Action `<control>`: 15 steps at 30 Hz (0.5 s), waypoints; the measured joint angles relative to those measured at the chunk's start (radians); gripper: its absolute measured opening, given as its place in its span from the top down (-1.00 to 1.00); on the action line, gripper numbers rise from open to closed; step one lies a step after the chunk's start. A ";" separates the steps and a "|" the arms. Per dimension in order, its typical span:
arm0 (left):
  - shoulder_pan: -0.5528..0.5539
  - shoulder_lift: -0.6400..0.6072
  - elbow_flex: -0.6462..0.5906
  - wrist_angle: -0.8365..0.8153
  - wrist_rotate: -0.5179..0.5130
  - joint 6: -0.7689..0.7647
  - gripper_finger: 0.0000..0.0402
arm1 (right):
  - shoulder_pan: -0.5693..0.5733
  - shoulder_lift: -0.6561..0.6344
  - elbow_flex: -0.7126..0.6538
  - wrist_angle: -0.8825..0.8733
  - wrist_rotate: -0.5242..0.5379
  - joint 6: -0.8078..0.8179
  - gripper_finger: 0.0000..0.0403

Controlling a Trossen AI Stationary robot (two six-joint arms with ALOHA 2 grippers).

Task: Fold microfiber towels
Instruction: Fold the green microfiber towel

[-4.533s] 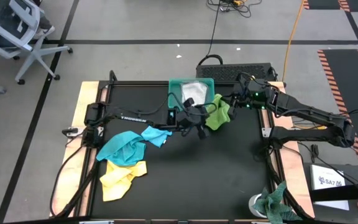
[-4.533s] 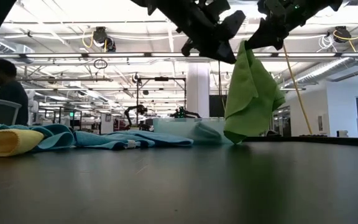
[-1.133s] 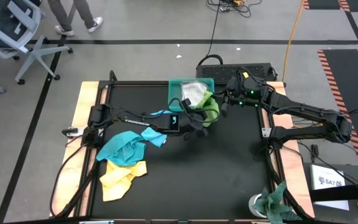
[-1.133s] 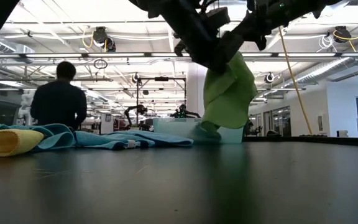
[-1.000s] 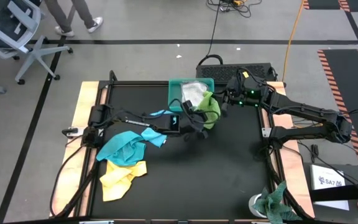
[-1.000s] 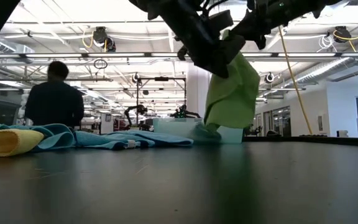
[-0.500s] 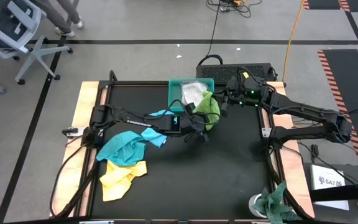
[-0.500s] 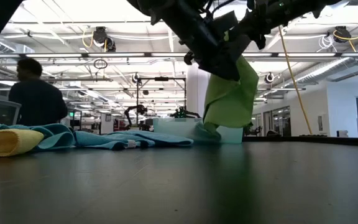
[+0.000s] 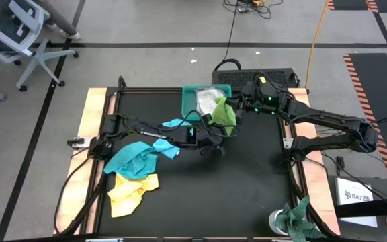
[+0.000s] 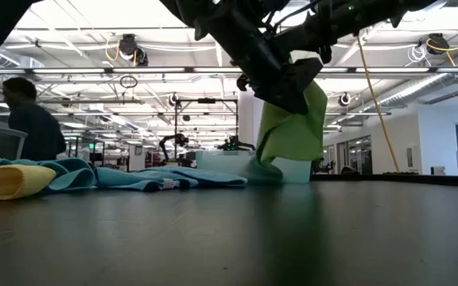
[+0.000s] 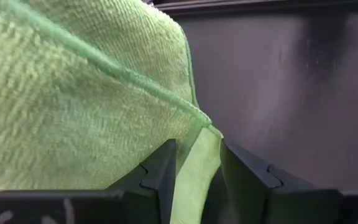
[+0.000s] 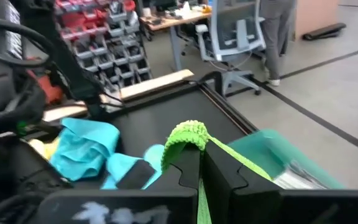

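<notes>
The lime green microfiber towel [image 9: 224, 114], hung beside the teal plastic tray [image 9: 192, 92] above the desk, stays pinched by the right hand [image 12: 202, 163]; the left hand [image 11: 197, 163] has just spread, a corner between its fingers, so regrasping seems likely.

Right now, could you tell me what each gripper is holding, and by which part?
The right gripper is shut on the lime green towel, pinching a bunched fold at its top. The left gripper is open around its hanging corner.

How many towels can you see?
6, though some may be hidden: lime green towel hanging by the tray, pale one inside it, light blue, turquoise, yellow at left, grey-green by the white cup.
</notes>
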 joint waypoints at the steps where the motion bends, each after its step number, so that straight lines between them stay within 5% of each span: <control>1: 0.000 0.001 0.000 0.002 0.000 0.000 0.36 | 0.000 0.000 0.000 0.006 -0.001 0.003 1.00; 15: 0.005 0.006 0.000 0.011 -0.015 -0.019 0.36 | 0.028 0.045 0.000 -0.021 -0.001 0.028 1.00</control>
